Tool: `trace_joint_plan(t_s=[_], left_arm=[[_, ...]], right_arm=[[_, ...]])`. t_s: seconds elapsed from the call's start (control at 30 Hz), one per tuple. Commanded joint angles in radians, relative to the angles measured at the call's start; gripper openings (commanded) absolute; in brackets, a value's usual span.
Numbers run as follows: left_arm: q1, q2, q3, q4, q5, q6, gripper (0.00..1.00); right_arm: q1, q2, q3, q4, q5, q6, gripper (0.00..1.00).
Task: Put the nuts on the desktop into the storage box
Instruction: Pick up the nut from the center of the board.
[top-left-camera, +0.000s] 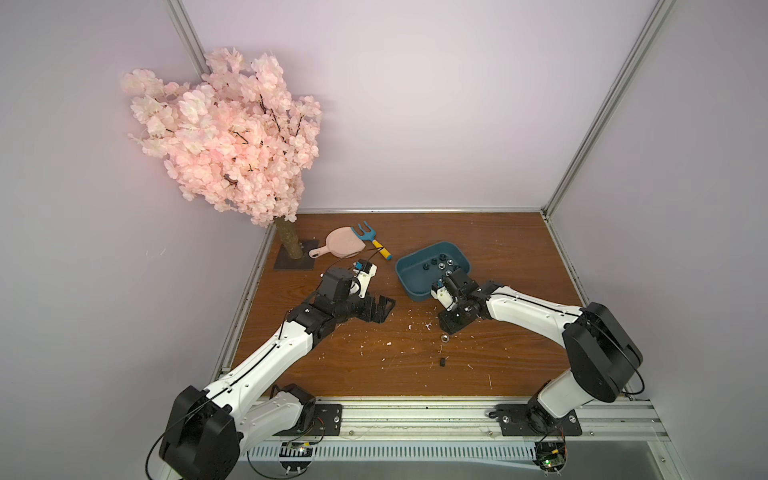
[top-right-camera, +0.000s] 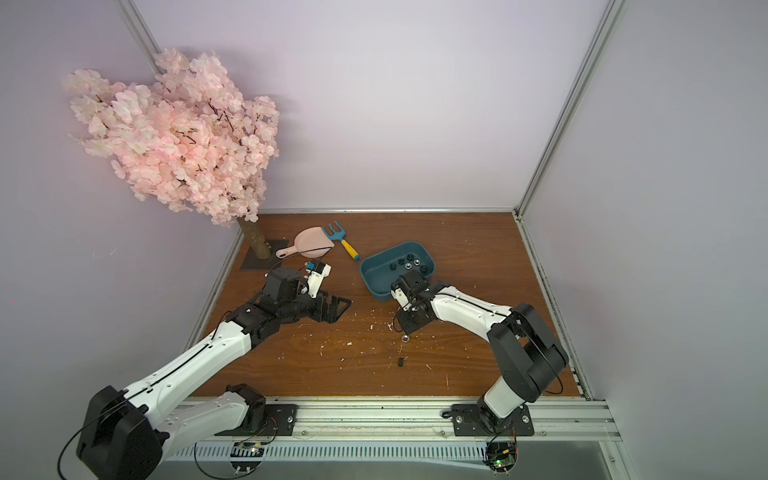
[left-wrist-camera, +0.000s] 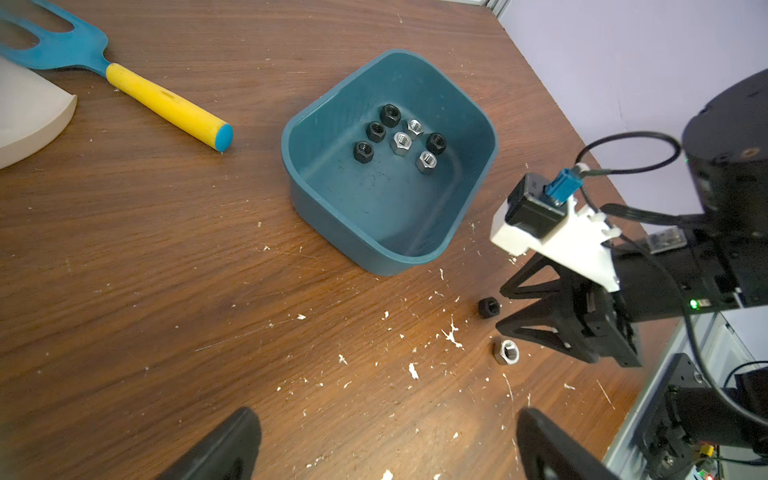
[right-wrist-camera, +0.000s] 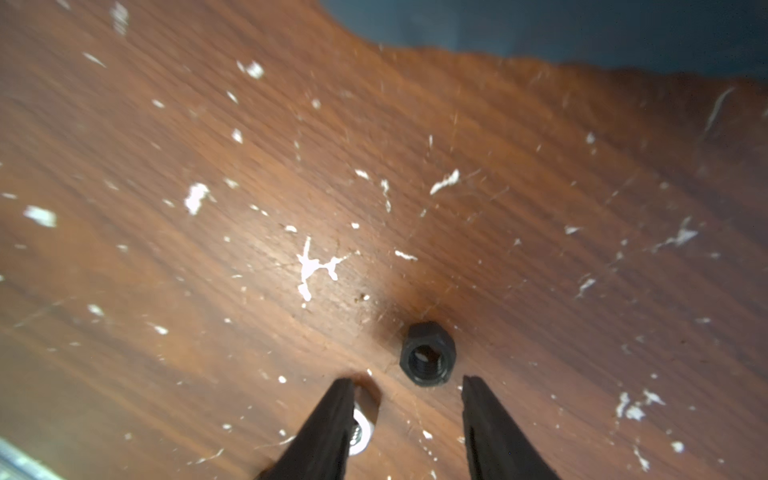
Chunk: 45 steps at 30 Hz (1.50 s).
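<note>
- Seven nuts (left-wrist-camera: 401, 143), four black and three silver, lie clustered on the floor of the storage box (left-wrist-camera: 332, 224), toward its far end. Going by that, most of the job looks done.
- Three more lie loose on the worktop (top-left-camera: 332, 365), between the box's near wall and the near edge. There is a black nut (right-wrist-camera: 428, 356), a silver nut (left-wrist-camera: 506, 351) just beside it, and a second black nut (top-left-camera: 443, 362) apart from both, closer to the near edge.
- The right end effector (right-wrist-camera: 407, 384) hangs low over the wood with its jaws narrowly parted and empty. The first black nut lies just ahead of the tips, roughly in line with the gap, which reads as lining up for a pinch. The narrow gap suits so small a part.
- The silver nut sits right against one finger (right-wrist-camera: 328, 424) and is half hidden by it in the right wrist view. A careless closing stroke could knock it away.
- The box stands near the loose nuts, so each carry is short, though its near wall has to be cleared.
- The left end effector (top-left-camera: 384, 309) is spread wide and holds nothing. It is raised over the worktop left of centre, well apart from the right arm's work, probably parked out of the way.
- A pink dustpan (top-left-camera: 343, 243) and a blue garden fork (top-left-camera: 368, 236) with a yellow handle lie toward the far left corner. They are beside the base of an artificial blossom tree (top-left-camera: 224, 137), and none of these obstructs the pick.
</note>
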Motion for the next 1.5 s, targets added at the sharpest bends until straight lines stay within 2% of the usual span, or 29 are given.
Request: trace_joint_plan(t_s=[0.0,0.33,0.73,1.0,1.47], left_arm=[[-0.010,0.001,-0.004,-0.026,-0.014,0.016,0.99],[-0.011,0.002,-0.001,-0.033,-0.023,0.021,0.99],[-0.011,0.006,0.001,-0.037,-0.024,0.023,0.99],[-0.011,0.010,0.001,-0.036,-0.025,0.021,0.99],[-0.015,0.013,0.002,-0.020,-0.002,0.013,0.99]], right_arm=[[0.009,0.013,0.032,-0.025,0.062,0.013,0.49],[0.016,0.076,0.059,-0.020,0.092,0.013,0.45],[0.020,0.113,0.075,0.000,0.097,0.017,0.33],[0.021,0.081,0.075,0.005,0.104,0.011,0.20],[0.009,-0.044,0.139,-0.018,0.053,-0.011,0.18]])
